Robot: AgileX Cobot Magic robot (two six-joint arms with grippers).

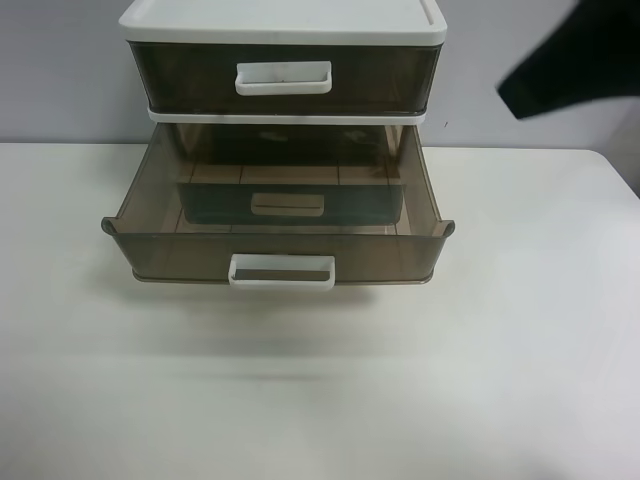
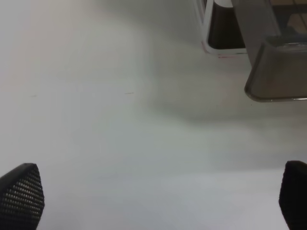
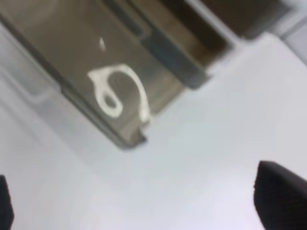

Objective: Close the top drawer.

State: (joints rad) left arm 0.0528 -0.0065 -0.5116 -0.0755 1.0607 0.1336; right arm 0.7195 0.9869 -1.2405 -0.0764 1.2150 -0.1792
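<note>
Top drawer pushed in, both grippers spread open with nothing held.

The wide smoky-brown see-through plastic top drawer [image 1: 390, 78], with a white loop handle that has faint dark marks, is seen shut under the white lid of the small plastic cabinet [image 1: 280, 25] at the far side of the white table [image 1: 520, 350]. The like brown drawer with a clean white handle [image 1: 282, 271] just below is pulled out toward the near side. The left gripper [image 2: 158, 201] and right gripper [image 3: 144, 206] are held above the table.
</note>
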